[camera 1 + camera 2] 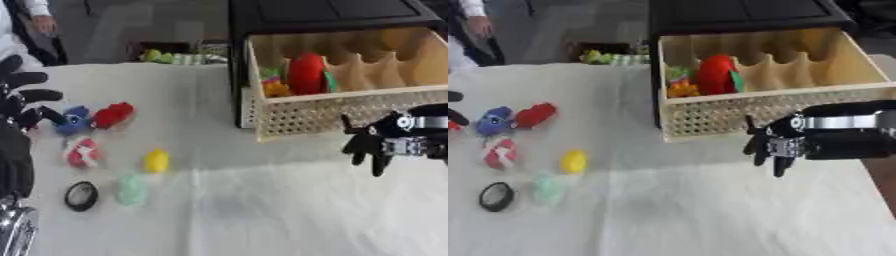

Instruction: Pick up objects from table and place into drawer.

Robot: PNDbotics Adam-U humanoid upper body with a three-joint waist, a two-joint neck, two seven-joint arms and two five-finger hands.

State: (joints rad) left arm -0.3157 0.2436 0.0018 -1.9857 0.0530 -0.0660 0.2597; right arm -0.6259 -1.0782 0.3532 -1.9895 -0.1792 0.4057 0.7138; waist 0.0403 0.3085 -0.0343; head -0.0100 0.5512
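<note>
The open wooden drawer (367, 107) at the upper right holds a red object (306, 74) and some small colourful toys (274, 86). On the white cloth at the left lie a blue toy (73, 120), a red toy (114, 115), a red-and-white toy (81, 152), a yellow toy (157, 161), a pale green toy (131, 189) and a black round object (80, 195). My right hand (770, 145) hangs open and empty in front of the drawer, fingers pointing down. My left hand (19, 100) stands open at the left edge, beside the blue toy.
The drawer belongs to a black cabinet (324, 15) at the back. A dark box of green things (171, 54) sits behind the table. A person (26, 25) stands at the far left corner. The table's right edge (881, 185) shows below my right arm.
</note>
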